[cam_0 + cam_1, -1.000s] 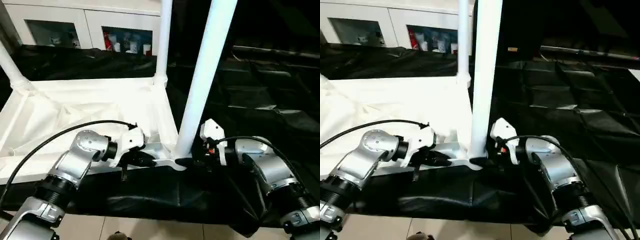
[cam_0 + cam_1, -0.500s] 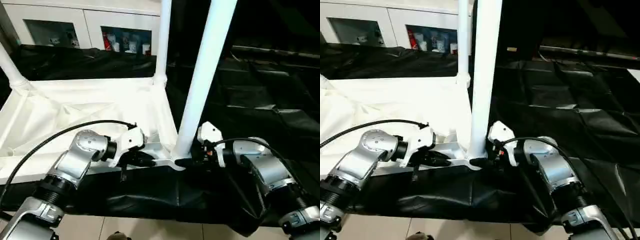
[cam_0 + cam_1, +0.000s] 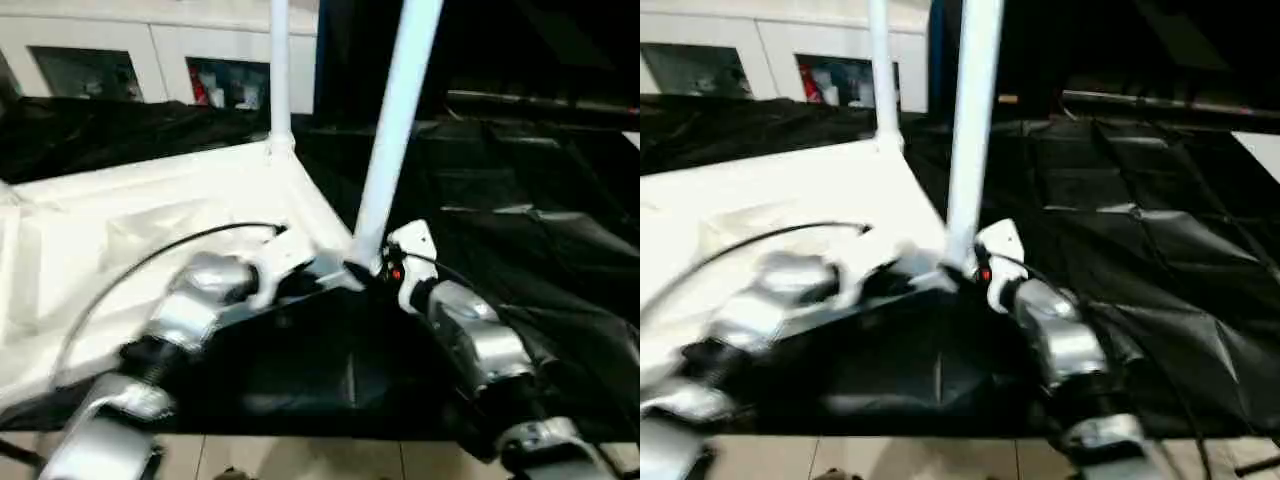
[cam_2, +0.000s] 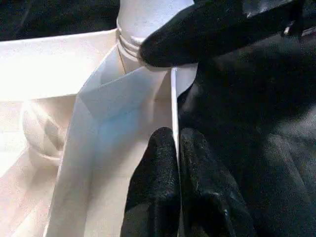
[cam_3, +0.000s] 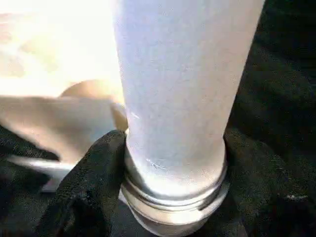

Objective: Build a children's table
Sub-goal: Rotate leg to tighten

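The white top (image 3: 150, 215) lay underside up on the black-draped surface (image 3: 520, 240), with the near leg (image 3: 392, 130) rising upright from the socket at its near right corner. The right gripper (image 5: 168, 192) was clamped around that leg's base, one finger on each side, so the leg's long axis ran straight up from its grip. The left gripper (image 4: 177, 168) pinched the thin wall of the top's near rim (image 4: 174, 113) between its fingers, just beside the same corner.
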Tool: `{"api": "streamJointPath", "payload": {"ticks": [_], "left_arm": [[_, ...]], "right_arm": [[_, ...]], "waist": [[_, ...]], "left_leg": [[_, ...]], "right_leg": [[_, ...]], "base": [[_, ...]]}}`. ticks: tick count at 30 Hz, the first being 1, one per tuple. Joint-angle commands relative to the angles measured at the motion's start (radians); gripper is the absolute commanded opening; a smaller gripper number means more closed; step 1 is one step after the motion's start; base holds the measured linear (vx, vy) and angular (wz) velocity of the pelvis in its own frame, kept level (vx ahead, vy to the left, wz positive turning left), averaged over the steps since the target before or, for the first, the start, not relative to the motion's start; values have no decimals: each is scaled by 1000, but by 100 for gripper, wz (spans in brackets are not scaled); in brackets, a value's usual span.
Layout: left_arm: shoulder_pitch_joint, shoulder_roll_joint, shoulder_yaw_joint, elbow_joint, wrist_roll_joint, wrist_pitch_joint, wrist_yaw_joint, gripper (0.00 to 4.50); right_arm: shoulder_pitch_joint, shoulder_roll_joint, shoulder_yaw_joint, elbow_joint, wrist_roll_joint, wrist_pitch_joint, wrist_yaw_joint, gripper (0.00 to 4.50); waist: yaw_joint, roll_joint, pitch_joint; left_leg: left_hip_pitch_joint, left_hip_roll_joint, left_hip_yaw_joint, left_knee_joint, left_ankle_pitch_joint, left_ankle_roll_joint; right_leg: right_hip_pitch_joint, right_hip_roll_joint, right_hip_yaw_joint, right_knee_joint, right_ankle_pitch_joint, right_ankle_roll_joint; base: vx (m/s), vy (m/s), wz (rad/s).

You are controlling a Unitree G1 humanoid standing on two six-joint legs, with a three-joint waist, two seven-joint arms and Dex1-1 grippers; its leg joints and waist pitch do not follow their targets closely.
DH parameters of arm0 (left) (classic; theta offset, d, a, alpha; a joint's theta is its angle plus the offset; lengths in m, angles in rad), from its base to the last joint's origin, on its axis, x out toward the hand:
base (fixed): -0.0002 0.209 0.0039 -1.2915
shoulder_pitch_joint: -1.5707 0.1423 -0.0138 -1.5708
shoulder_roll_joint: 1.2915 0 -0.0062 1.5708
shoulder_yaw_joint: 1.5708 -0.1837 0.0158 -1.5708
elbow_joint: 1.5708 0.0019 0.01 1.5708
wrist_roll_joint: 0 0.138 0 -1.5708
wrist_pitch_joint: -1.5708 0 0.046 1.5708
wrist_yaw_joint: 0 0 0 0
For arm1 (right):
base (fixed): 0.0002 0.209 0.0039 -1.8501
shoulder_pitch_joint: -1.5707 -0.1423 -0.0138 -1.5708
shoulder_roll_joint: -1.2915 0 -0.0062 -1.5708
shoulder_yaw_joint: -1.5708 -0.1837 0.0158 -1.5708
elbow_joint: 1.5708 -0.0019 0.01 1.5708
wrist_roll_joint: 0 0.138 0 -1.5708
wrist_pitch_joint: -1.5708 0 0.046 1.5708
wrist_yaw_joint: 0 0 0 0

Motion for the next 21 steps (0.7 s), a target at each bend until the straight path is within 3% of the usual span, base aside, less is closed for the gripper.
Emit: {"api": "streamJointPath", "payload": {"ticks": [1, 3, 4, 7, 10, 12, 14, 17, 21], "left_arm": [[14, -65, -36, 44, -15, -6, 54, 0], [10, -67, -37, 49, -12, -13, 46, 0], [9, -66, -35, 50, -10, -17, 41, 0], [21, -34, -31, 32, -11, -35, 3, 0], [35, -5, -29, 16, -13, -58, -33, 0], [60, 50, -43, -21, -12, -96, -106, 0], [64, 63, -51, -29, -7, -114, -122, 0], [99, 121, -43, -112, -72, -93, -264, 0], [130, 171, -44, -167, -121, -99, -374, 0]], "right_arm": [[5, 49, 61, 13, -9, 8, 22, 272], [9, 56, 67, -6, 10, -8, 52, 272], [10, 59, 61, -16, 29, -5, 71, 307], [6, 25, 48, -50, 67, 8, 142, 341], [1, -25, 57, -76, 69, 16, 225, 370], [7, -126, 102, -130, 75, 14, 406, 377], [10, -147, 112, -141, 74, 8, 438, 377], [11, -260, 140, -174, 75, 0, 594, 377], [1, -320, 160, -176, 60, 5, 677, 377]], "waist": [[-1, -10, -48], [0, -9, -49], [0, -8, -48], [0, -10, -47], [1, -12, -52], [4, -14, -54], [6, -15, -54], [7, -16, -54], [4, -14, -53]], "left_leg": [[7, 34, -21, -64, -253, 10], [6, 35, -21, -65, -248, 25], [5, 35, -21, -66, -255, 27], [6, 37, -23, -68, -269, 27], [1, 38, -23, -65, -243, 40], [-2, 37, -19, -59, -200, 60], [-6, 35, -18, -57, -175, 78], [-4, 38, -18, -57, -162, 77], [0, 42, -16, -56, -167, 79]], "right_leg": [[33, -69, 51, -95, -345, -128], [33, -69, 51, -94, -333, -128], [33, -69, 50, -95, -340, -129], [32, -70, 50, -98, -364, -123], [38, -69, 49, -91, -310, -131], [43, -67, 48, -82, -228, -154], [45, -68, 48, -79, -196, -156], [48, -69, 46, -77, -203, -166], [42, -66, 46, -73, -186, -197]], "base": [[0, 0, 0], [0, 0, 0], [0, 0, 0], [0, 0, 0], [0, 0, 0], [0, 0, 0], [0, 0, 0], [0, 0, 0], [0, 0, 0]]}}
